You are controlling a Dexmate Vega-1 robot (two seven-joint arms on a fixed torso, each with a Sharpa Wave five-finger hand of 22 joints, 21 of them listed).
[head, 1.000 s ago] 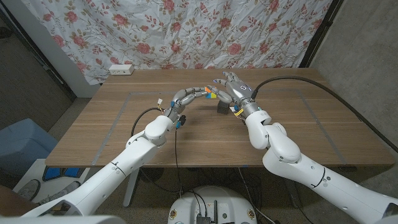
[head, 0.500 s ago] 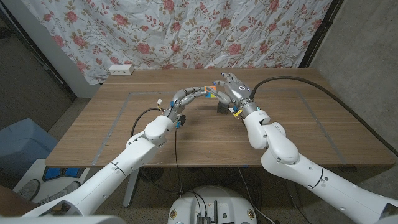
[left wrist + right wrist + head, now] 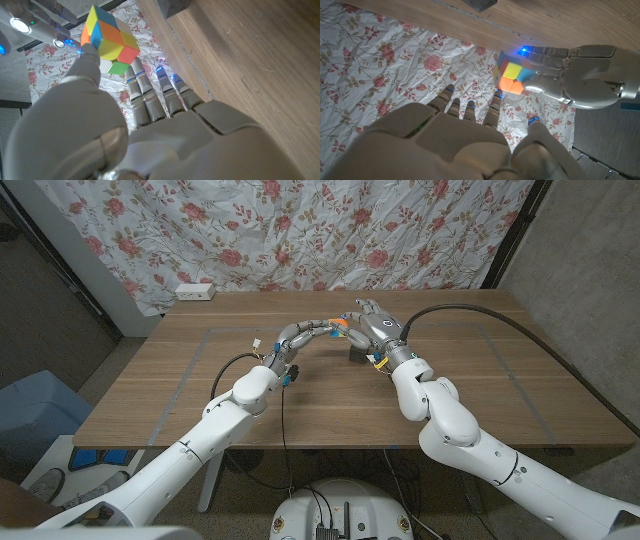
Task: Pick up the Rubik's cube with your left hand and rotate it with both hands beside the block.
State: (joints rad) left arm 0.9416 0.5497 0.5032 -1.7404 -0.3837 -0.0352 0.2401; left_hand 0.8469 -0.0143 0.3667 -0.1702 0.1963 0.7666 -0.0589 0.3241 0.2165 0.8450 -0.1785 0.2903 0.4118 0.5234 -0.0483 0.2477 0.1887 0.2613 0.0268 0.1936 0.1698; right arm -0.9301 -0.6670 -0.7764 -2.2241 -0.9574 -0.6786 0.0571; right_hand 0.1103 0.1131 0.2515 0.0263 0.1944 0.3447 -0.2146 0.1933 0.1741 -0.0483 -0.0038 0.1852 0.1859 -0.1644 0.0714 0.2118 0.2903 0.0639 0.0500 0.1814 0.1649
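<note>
cube lifted, rotation under way

wooden table [image 3: 200,380] bears the dark block [image 3: 357,355]. above it, the left hand [image 3: 300,335] pinches the rubik's cube [image 3: 111,41] in its fingertips, clear of the wood: pickup done. the right hand [image 3: 372,323], fingers spread and holding nothing, hovers just beside the cube; the two-handed turn appears already under way.

I've got a floral curtain [image 3: 300,230] hanging behind the wooden table [image 3: 200,380]. A white power strip [image 3: 194,292] sits at its far left corner, and something blue [image 3: 35,415] is on the floor left.
</note>
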